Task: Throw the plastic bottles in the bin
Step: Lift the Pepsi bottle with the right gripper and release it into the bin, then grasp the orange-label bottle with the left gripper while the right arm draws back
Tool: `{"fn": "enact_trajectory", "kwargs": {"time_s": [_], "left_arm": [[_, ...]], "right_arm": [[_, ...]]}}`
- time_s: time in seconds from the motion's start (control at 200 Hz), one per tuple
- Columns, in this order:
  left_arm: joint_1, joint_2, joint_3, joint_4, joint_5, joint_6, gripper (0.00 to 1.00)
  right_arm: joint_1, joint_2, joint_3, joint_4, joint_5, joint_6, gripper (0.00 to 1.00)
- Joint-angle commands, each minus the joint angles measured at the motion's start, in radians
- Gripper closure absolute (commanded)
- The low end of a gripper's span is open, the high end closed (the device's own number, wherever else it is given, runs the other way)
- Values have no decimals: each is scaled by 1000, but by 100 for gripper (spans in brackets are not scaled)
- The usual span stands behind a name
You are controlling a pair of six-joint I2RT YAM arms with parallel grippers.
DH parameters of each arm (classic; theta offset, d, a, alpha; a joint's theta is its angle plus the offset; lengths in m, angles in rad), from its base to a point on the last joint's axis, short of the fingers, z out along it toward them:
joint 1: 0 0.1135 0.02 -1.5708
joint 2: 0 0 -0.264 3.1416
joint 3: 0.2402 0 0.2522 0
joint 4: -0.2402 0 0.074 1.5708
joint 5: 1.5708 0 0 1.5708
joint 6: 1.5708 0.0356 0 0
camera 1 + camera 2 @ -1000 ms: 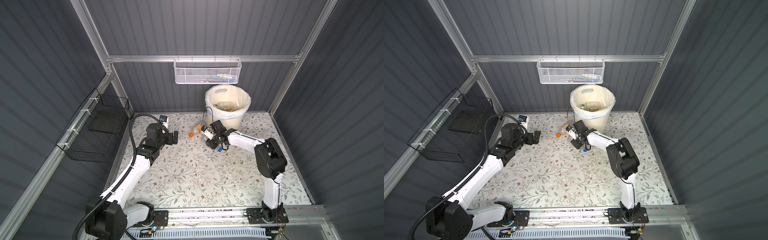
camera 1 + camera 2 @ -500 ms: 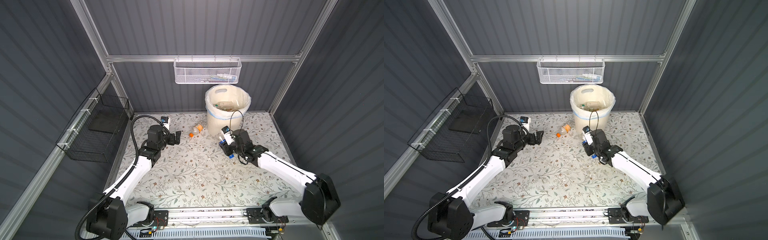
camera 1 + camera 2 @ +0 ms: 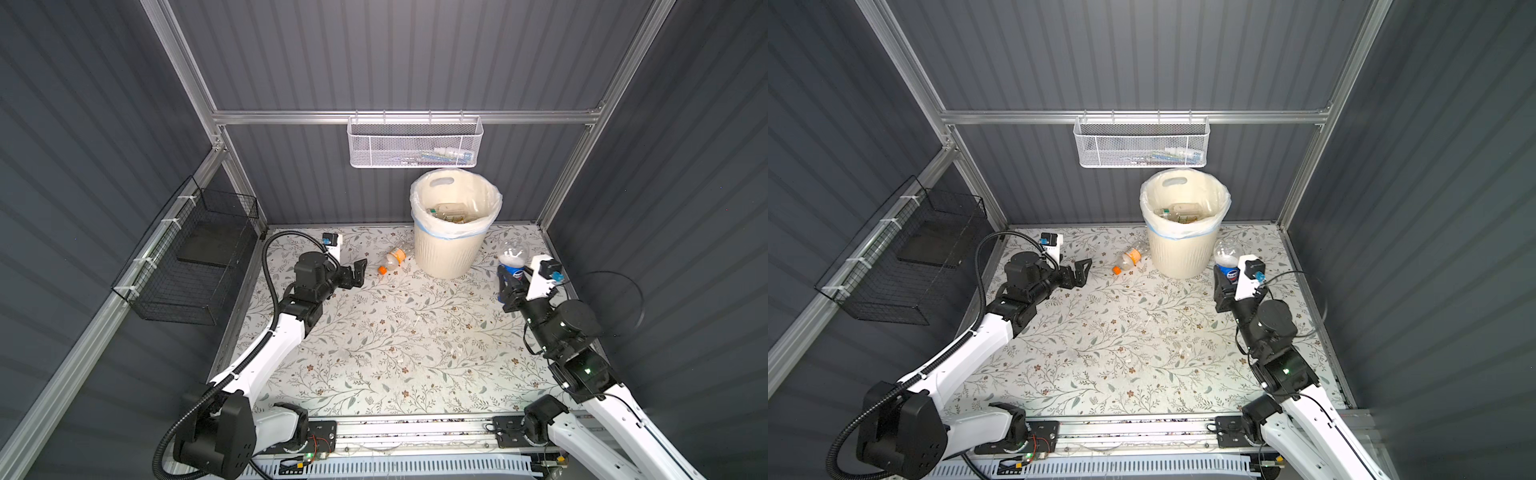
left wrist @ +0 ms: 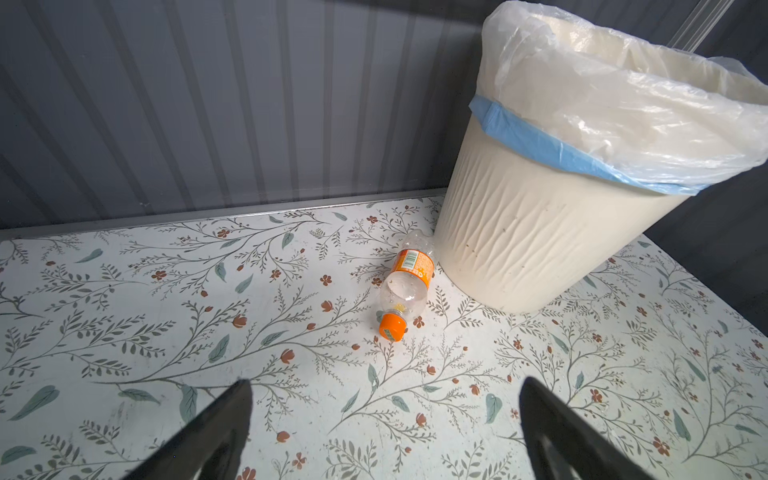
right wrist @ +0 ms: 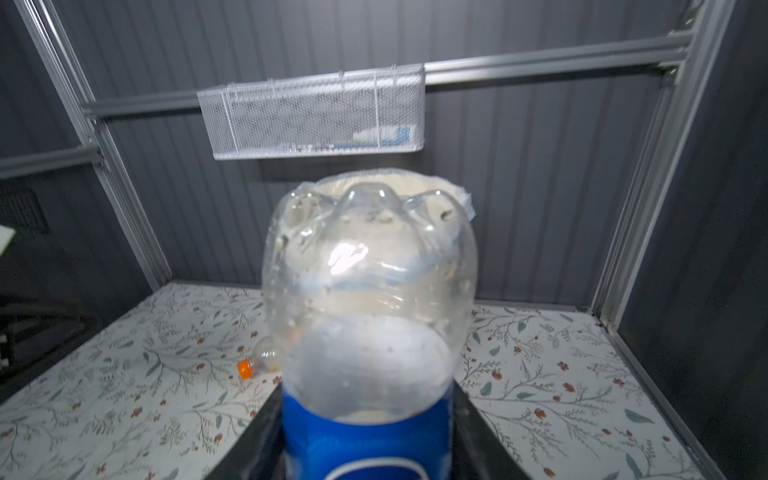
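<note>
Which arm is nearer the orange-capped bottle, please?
Left arm: open jaws near the orange-capped bottle. Right arm, holding a blue-labelled bottle, is to the right of the bin.

Soft, even light falls from above: the white floral-patterned worktop [image 3: 374,345] is bright while the dark grey ribbed walls [image 3: 395,54] stay dim, their ribs fanning toward the edges. In the right wrist view the clear plastic bottle with a blue label [image 5: 368,316] is blurred (one white glint on it), and the white mesh wire basket [image 5: 316,112] looks soft. The left wrist view is sharp.
</note>
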Motion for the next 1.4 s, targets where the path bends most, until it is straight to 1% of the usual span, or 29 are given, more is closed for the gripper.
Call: {"fn": "enact_trajectory", "kwargs": {"time_s": [0.0, 0.075, 0.135, 0.215, 0.27, 0.31, 0.35, 0.365, 0.39, 0.42, 0.45, 0.5, 0.565, 0.715, 0.86, 0.986, 1.126, 1.156, 1.186, 1.201, 1.241, 1.396], "left_arm": [[4, -8, -9, 44, 31, -3, 0], [4, -17, -10, 49, 23, 3, 0], [4, -23, -13, 50, 11, 5, 0], [3, -24, -11, 51, -5, 4, 0], [1, -11, -8, 51, -16, 3, 0], [0, 3, -3, 47, -23, -2, 0], [-3, 23, 11, 33, -28, -5, 0], [-7, 33, 19, 27, -32, -4, 0], [-12, 45, 32, 16, -41, -3, 0], [-22, 59, 46, 4, -52, 5, 0], [-33, 75, 60, -4, -64, 15, 0], [-49, 101, 78, -6, -81, 33, 0], [-61, 138, 108, -14, -91, 53, 0], [-69, 244, 178, -3, -82, 61, 0], [-99, 388, 277, 17, -79, 111, 0], [-111, 535, 403, -6, -67, 149, 0], [-111, 688, 546, -61, -53, 179, 0], [-111, 717, 603, -73, -48, 183, 0], [-112, 745, 629, -81, -44, 186, 0], [-112, 758, 641, -84, -42, 187, 0], [-112, 793, 675, -98, -39, 193, 0], [-114, 900, 774, -142, -21, 218, 0]], "right_arm": [[-11, 1, 42, 185, 82, -41, 50], [-30, 97, 155, 190, 72, -73, 49], [-62, 222, 320, 134, 25, -73, 49], [-132, 468, 627, -83, -85, -10, 47], [-169, 673, 902, -278, -180, 24, 44], [-180, 831, 1076, -409, -214, 41, 35], [-188, 955, 1227, -547, -262, 44, 20], [-189, 994, 1276, -589, -269, 47, 13], [-191, 1051, 1325, -646, -261, 56, 6], [-194, 1081, 1358, -663, -247, 66, 2], [-199, 1081, 1348, -633, -243, 72, 1], [-210, 1045, 1265, -539, -242, 95, 1], [-231, 987, 1156, -431, -277, 131, 1], [-266, 895, 1037, -361, -291, 156, 1], [-316, 787, 881, -298, -310, 197, 1], [-371, 702, 752, -285, -333, 236, 1], [-420, 593, 619, -291, -332, 268, 1], [-428, 569, 586, -293, -330, 279, 1], [-436, 559, 557, -294, -327, 290, 1], [-440, 525, 540, -293, -327, 295, 1], [-448, 493, 500, -292, -326, 307, 1], [-475, 400, 340, -296, -302, 359, 1]]}}
